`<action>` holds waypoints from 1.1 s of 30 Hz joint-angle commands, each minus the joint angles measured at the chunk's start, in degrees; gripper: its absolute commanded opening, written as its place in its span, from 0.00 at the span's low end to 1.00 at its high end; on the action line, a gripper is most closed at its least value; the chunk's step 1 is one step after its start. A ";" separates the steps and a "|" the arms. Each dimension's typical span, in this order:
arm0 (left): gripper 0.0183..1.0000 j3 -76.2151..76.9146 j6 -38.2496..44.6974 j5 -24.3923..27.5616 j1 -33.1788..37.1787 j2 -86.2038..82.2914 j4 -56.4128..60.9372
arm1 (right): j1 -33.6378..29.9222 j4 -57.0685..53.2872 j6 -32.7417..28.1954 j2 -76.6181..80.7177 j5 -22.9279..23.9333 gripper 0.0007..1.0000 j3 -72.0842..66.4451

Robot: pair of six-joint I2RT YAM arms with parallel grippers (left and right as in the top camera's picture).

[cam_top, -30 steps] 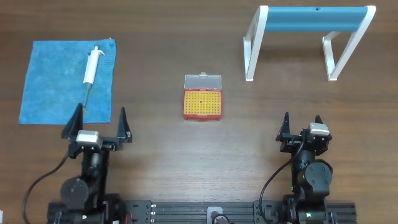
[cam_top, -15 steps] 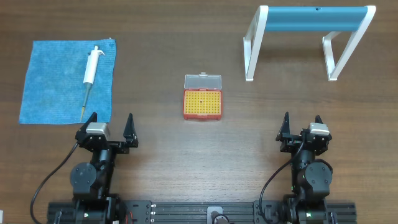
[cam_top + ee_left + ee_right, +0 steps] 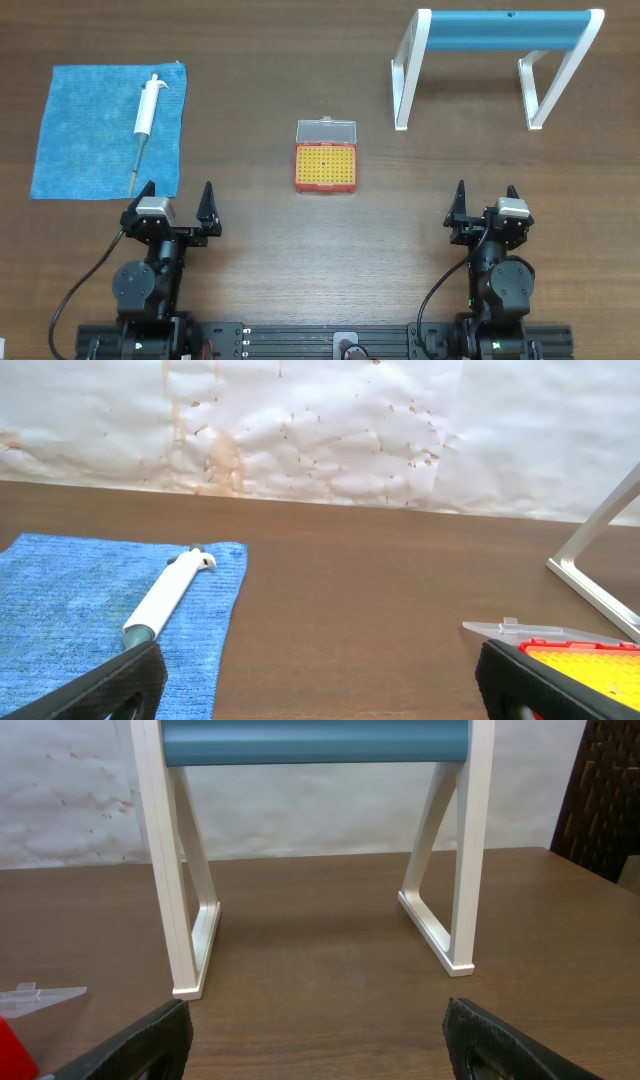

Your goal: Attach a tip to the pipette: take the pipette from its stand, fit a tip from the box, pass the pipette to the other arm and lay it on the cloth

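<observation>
The white pipette (image 3: 146,108) with a yellow tip lies lengthwise on the blue cloth (image 3: 80,140) at the far left; in the left wrist view the pipette (image 3: 165,598) rests near the edge of the cloth (image 3: 60,600). The red tip box (image 3: 325,166) with yellow tips and its clear lid folded back stands mid-table, also seen as the tip box (image 3: 575,658). My left gripper (image 3: 177,203) is open and empty, close to the near edge of the cloth. My right gripper (image 3: 485,198) is open and empty at the right. The blue-and-white stand (image 3: 497,60) holds nothing.
The stand (image 3: 315,840) rises directly in front of the right gripper on two white legs. Bare brown tabletop (image 3: 400,220) stretches between the box, the stand and both arms. A papered wall (image 3: 330,430) closes the far side.
The left arm has drawn back from the cloth toward its base and shifted slightly right, then settled. The pipette stays on the cloth. The right arm has not moved.
</observation>
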 commanded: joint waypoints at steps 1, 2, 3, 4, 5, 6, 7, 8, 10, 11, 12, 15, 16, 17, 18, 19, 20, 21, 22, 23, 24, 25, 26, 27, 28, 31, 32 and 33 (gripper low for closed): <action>1.00 -0.04 -0.72 -1.25 -0.17 -0.55 -0.50 | 0.02 -0.22 0.63 -0.04 0.74 0.82 -0.13; 1.00 -0.04 -0.72 -1.25 -0.17 -0.55 -0.50 | 0.02 -0.22 0.63 -0.04 0.74 0.82 -0.13; 1.00 -0.04 -0.72 -1.25 -0.17 -0.55 -0.52 | 0.02 -0.22 0.63 -0.04 0.74 0.82 -0.13; 1.00 -0.04 -0.72 -1.25 -0.17 -0.55 -0.52 | 0.02 -0.22 0.63 -0.04 0.74 0.82 -0.13; 1.00 -0.04 -0.72 -1.25 -0.20 -0.55 -0.52 | 0.02 -0.22 0.63 -0.04 0.74 0.82 -0.13; 1.00 -0.04 -0.72 -1.25 -0.17 -0.55 -0.50 | 0.02 -0.22 0.63 -0.04 0.74 0.82 -0.13; 1.00 -0.04 -0.72 -1.25 -0.17 -0.55 -0.52 | 0.02 -0.22 0.63 -0.04 0.74 0.82 -0.13; 1.00 -0.04 -0.72 -1.25 -0.20 -0.55 -0.52 | 0.02 -0.22 0.63 -0.04 0.74 0.82 -0.13; 1.00 -0.04 -0.72 -1.25 -0.17 -0.55 -0.52 | 0.02 -0.22 0.63 -0.04 0.74 0.82 -0.13; 1.00 -0.04 -0.72 -1.25 -0.17 -0.55 -0.52 | 0.02 -0.22 0.63 -0.04 0.74 0.82 -0.13; 1.00 -0.04 -0.74 -1.25 -0.17 -0.55 -0.52 | 0.02 -0.22 0.63 -0.07 0.74 0.82 -0.13; 1.00 -0.04 -0.72 -1.25 -0.17 -0.55 -0.52 | -0.02 -0.37 0.66 -0.81 0.55 0.82 -0.13; 1.00 -0.04 -0.74 -1.25 -0.20 -0.55 -0.50 | -0.02 -0.44 0.66 -1.36 -0.37 0.82 -0.13; 1.00 -0.04 -0.72 -1.25 -0.20 -0.55 -0.52 | -0.02 -0.61 0.66 -2.14 -1.66 0.82 -0.13; 1.00 -0.04 -0.72 -1.25 -0.17 -0.55 -0.50 | -0.02 -0.68 0.63 -1.99 -2.10 0.82 -0.13; 1.00 -0.04 -0.72 -1.25 -0.17 -0.55 -0.50 | -0.22 -0.79 0.61 -1.99 -2.23 0.82 -0.13; 1.00 -0.04 -0.74 -1.25 -0.17 -0.55 -0.50 | -0.42 -0.81 0.57 -1.99 -2.21 0.82 -0.13; 1.00 -0.04 -0.72 -1.25 -0.20 -0.55 -0.50 | -0.39 -0.81 0.22 -1.99 -2.23 0.82 -0.13; 1.00 -0.04 -0.72 -1.25 -0.17 -0.55 -0.52 | -0.39 -0.81 0.17 -1.99 -2.25 0.82 -0.13; 1.00 -0.04 -0.72 -1.25 -0.17 -0.55 -0.50 | -0.39 -0.79 0.22 -1.99 -2.29 0.82 -0.13; 1.00 -0.04 -0.72 -1.25 -0.17 -0.55 -0.50 | -0.39 -0.76 0.24 -1.99 -2.34 0.82 -0.13; 1.00 -0.04 -0.72 -1.25 -0.20 -0.55 -0.50 | -0.39 -0.76 0.22 -1.99 -2.29 0.82 -0.13; 1.00 -0.04 -0.72 -1.25 -0.17 -0.55 -0.50 | -0.39 -0.76 0.22 -1.99 -2.29 0.82 -0.13; 1.00 -0.04 -0.72 -1.25 -0.17 -0.55 -0.50 | -0.39 -0.76 0.22 -1.99 -2.29 0.82 -0.13; 1.00 -0.04 -0.72 -1.25 -0.17 -0.55 -0.52 | -0.39 -0.76 0.22 -1.99 -2.29 0.82 -0.13; 1.00 -0.04 -0.72 -1.25 -0.20 -0.55 -0.52 | -0.39 -0.74 0.22 -1.99 -2.29 0.82 -0.13; 1.00 -0.04 -0.72 -1.25 -0.17 -0.55 -0.50 | -0.39 -0.74 0.22 -1.99 -2.29 0.82 -0.13; 1.00 -0.04 -0.72 -1.25 -0.20 -0.55 -0.52 | -0.39 -0.76 0.22 -1.99 -2.27 0.82 -0.13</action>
